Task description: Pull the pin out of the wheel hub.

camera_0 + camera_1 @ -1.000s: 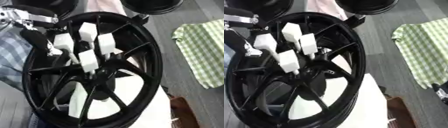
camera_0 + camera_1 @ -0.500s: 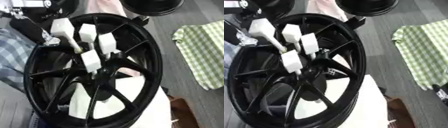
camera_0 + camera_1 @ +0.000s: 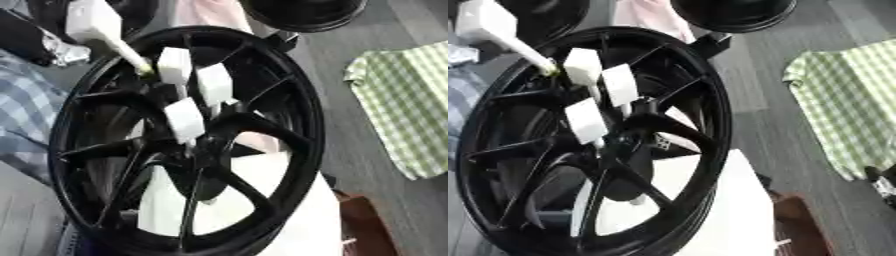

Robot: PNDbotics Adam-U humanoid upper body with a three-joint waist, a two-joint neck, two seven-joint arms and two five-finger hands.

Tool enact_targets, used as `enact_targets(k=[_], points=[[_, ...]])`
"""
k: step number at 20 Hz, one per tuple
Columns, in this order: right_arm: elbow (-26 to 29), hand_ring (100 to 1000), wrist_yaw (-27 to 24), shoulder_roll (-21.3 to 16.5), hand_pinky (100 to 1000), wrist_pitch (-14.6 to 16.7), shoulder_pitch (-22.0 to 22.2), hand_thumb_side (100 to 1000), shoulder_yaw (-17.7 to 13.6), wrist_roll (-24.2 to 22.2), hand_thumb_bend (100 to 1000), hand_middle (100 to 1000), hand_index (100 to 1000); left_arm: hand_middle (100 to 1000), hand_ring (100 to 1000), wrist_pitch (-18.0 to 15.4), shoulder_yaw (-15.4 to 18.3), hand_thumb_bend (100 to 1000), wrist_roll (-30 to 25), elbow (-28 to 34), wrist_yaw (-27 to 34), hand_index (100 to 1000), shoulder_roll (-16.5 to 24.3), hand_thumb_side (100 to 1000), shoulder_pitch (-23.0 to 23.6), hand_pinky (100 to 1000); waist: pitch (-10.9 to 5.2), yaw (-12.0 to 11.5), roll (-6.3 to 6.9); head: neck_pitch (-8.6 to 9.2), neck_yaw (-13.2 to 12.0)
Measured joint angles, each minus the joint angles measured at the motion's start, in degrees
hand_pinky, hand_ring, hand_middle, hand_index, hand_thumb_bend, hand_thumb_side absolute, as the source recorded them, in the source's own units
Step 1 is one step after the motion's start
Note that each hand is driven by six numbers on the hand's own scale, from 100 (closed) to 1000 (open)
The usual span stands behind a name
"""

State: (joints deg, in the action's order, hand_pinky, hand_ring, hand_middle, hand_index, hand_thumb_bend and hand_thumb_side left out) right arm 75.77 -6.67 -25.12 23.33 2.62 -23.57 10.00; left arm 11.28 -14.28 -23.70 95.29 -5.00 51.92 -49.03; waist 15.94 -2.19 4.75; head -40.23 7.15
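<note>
Since the earlier frame the left hand (image 3: 188, 95) has lifted slightly, holding the pin by its white block. The hub (image 3: 636, 142) lies below and to the right of the hand. The pin can be made out. The right hand is just in view at the right edge of the right eye view.

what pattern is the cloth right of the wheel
Green and white checked cloth, clearest in the left eye view.
</note>
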Motion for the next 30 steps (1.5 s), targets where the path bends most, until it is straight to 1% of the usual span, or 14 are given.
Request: enact_targets(k=[5,8,14,17,18,19,20,21,22,23,24,25,27,30], points=[[0.1,724,-0.1,0.0,674,0.2,0.0,259,-0.4,0.3,688,634,809,165,407,-2.2,10.5,100,7.9,-6.0,0.6,418,1.5,248,9.0,523,-0.01,-0.3,-0.45,-0.01,0.5],[0.1,724,-0.3,0.0,674,0.3,0.4,259,-0.4,0.4,688,634,809,185,430,-5.3,15.1,100,11.0,-9.9,-4.7,432,1.5,245,13.8,552,-0.08,-0.4,-0.88,-0.02,1.1],[0.2,724,-0.5,0.0,674,0.7,0.9,259,-0.8,0.8,688,634,809,205,448,-10.5,19.8,100,13.7,-13.9,-14.1,452,1.3,244,19.6,572,-0.40,-0.6,-1.53,-0.83,1.8],[0.2,723,-0.7,0.0,674,0.7,0.9,271,-0.9,1.0,686,634,809,259,499,-12.5,20.9,100,12.1,-15.1,-16.5,518,0.7,230,21.0,640,-0.70,-0.6,-1.69,-1.02,1.5],[0.2,723,-0.8,0.0,674,0.8,1.0,259,-1.0,1.0,688,634,809,341,545,-13.6,21.2,100,11.0,-15.4,-17.2,591,0.5,224,21.4,681,-0.73,-0.6,-1.74,-1.03,1.5],[0.2,723,-0.9,0.0,674,0.8,1.0,259,-1.0,1.0,688,634,809,490,640,-15.0,21.3,100,9.6,-15.7,-17.8,716,0.4,218,21.7,753,-0.74,-0.6,-1.79,-1.03,1.4],[0.2,723,-1.0,0.0,674,0.9,1.0,259,-1.1,1.1,688,634,809,736,803,-16.5,21.3,201,7.9,-15.9,-18.4,888,0.3,196,22.0,862,-0.75,-0.6,-1.84,-1.03,1.3],[0.2,723,-1.0,0.0,673,0.9,1.0,259,-1.1,1.1,688,634,808,782,832,-18.1,21.5,236,6.1,-16.2,-19.0,920,0.2,282,22.2,894,-0.81,-0.6,-1.87,-1.04,1.2],[0.2,723,-1.0,0.0,673,0.9,1.0,259,-1.1,1.1,688,633,808,826,874,-19.3,21.7,417,4.5,-16.4,-19.7,950,0.0,529,22.4,949,-0.87,-0.6,-1.89,-1.04,1.2],[0.2,723,-1.0,0.0,673,0.9,1.0,260,-1.1,1.1,688,633,808,826,877,-20.2,22.0,495,3.5,-16.5,-20.7,950,0.0,633,22.4,954,-0.90,-0.6,-1.93,-1.05,1.1],[0.2,723,-1.0,0.0,673,0.9,1.0,260,-1.1,1.1,688,633,809,825,878,-20.8,22.3,524,3.0,-16.5,-22.0,950,0.0,693,22.4,956,-0.92,-0.6,-1.95,-1.06,1.1],[0.2,723,-1.0,0.0,673,0.9,1.0,260,-1.1,1.1,688,633,809,819,874,-20.9,22.6,506,2.9,-16.7,-23.3,947,-0.1,744,22.4,952,-0.97,-0.6,-1.95,-1.06,1.1],[0.2,723,-1.0,0.0,673,0.9,1.0,261,-1.1,1.1,688,633,809,816,876,-20.7,23.1,465,3.3,-17.1,-25.4,943,-0.1,762,22.4,950,-1.03,-0.6,-1.93,-1.06,1.1],[0.2,723,-1.1,0.0,673,0.9,1.0,261,-1.1,1.1,688,633,809,796,859,-20.0,23.3,333,4.3,-17.5,-26.5,927,-0.6,805,22.4,928,-1.06,-0.4,-1.84,-1.06,1.1]])
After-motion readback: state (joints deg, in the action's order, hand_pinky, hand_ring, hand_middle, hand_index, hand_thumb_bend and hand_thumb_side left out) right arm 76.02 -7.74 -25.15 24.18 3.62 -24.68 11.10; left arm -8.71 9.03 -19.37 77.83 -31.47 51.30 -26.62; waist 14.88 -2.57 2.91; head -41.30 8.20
